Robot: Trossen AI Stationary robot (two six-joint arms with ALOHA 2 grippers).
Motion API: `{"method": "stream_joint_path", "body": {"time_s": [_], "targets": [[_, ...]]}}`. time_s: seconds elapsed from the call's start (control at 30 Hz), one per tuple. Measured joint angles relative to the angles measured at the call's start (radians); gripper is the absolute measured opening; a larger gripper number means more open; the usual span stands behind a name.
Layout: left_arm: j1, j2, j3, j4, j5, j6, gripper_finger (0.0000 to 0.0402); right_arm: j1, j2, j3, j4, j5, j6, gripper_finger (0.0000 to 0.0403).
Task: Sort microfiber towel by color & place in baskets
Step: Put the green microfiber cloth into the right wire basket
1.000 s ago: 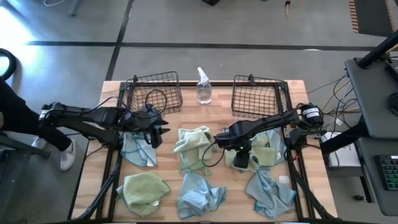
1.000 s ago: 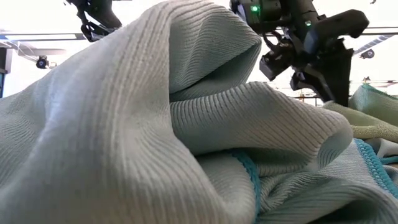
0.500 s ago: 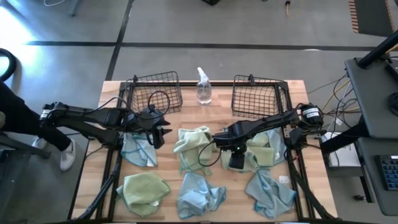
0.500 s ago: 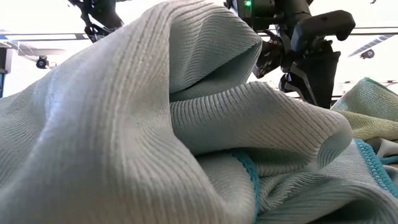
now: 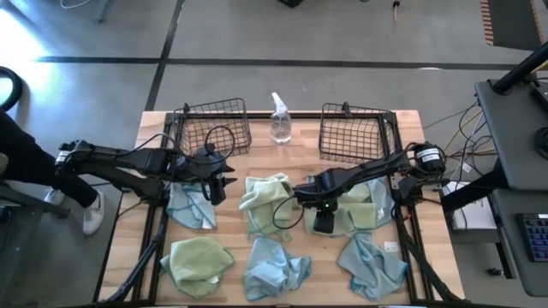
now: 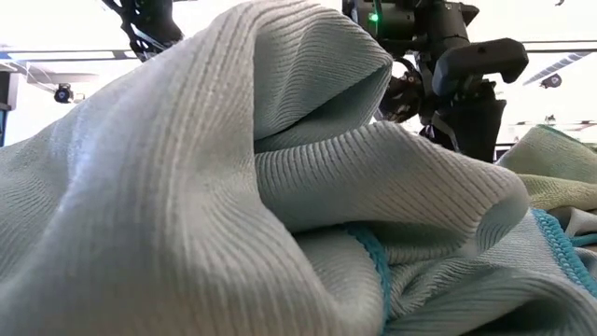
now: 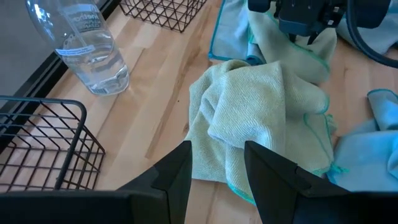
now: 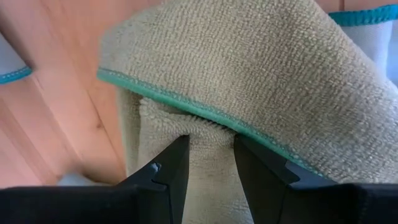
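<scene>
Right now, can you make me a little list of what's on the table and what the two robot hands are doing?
Towels: seven on the table; light blue towels and yellow-green towels
Baskets: two black wire baskets, both empty
Bottle: clear spray bottle between the baskets
Left gripper: open, beside a blue towel, pointing toward the middle yellow-green towel
Right gripper: open, down over the yellow-green towel on the right
Sorted so far: nothing

Two baskets (image 5: 213, 125) (image 5: 353, 132), one spray bottle (image 5: 280, 121), four blue towels (image 5: 190, 205) (image 5: 276, 267) (image 5: 372, 263), and three yellow-green towels (image 5: 199, 262) (image 5: 267, 198) (image 5: 364, 210).
</scene>
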Motion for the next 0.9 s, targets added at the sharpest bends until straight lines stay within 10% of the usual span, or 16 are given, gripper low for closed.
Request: {"method": "stream_joint_path", "body": {"time_s": [0.9], "targets": [[0.0,0.0,0.0,0.0,0.0,0.0,0.0132,0.0,-0.002,-0.184,0.235,0.0,0.003,0.0107]]}}
